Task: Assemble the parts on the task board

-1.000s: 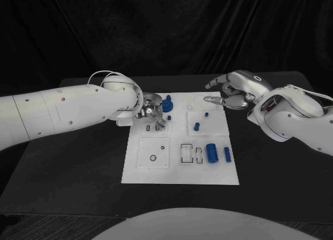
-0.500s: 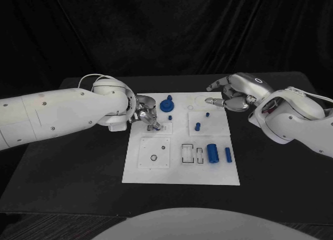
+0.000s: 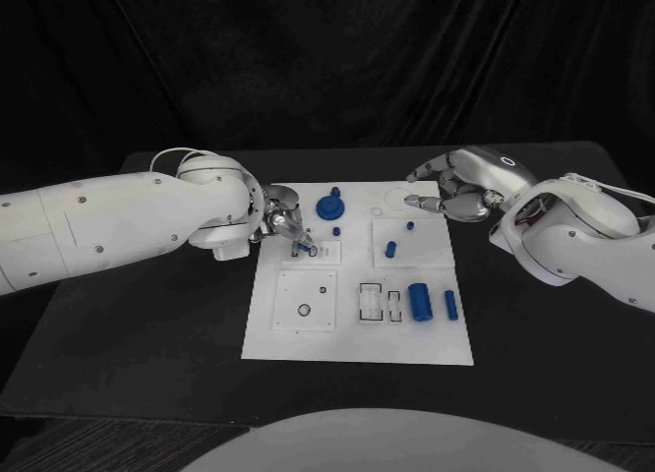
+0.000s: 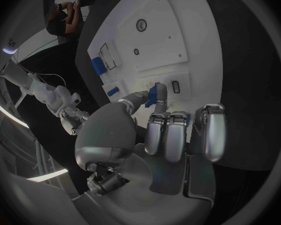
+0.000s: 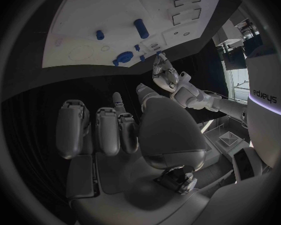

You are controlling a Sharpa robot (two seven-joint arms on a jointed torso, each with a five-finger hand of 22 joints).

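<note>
The white task board [image 3: 356, 329] lies mid-table. My left hand [image 3: 284, 228] hovers over the board's upper left square and pinches a small blue part [image 4: 156, 95] between thumb and finger. A blue gear-like part [image 3: 329, 206] stands just beyond it, with a small blue peg [image 3: 336, 232] beside it. My right hand [image 3: 452, 189] hangs over the board's far right corner, its fingers curled in with nothing in them [image 5: 106, 130]. A short blue cylinder [image 3: 388, 249] and a small blue pin [image 3: 408, 225] stand in the upper right square.
A thick blue cylinder [image 3: 418, 301] and a slim blue one [image 3: 449, 304] lie at the board's near right, next to two rectangular slots [image 3: 368, 301]. A small dark ring [image 3: 304, 311] marks the near-left square. Black table [image 3: 144, 344] surrounds the board.
My left hand has drawn slightly left and toward me with the blue part. The right hand has barely moved.
</note>
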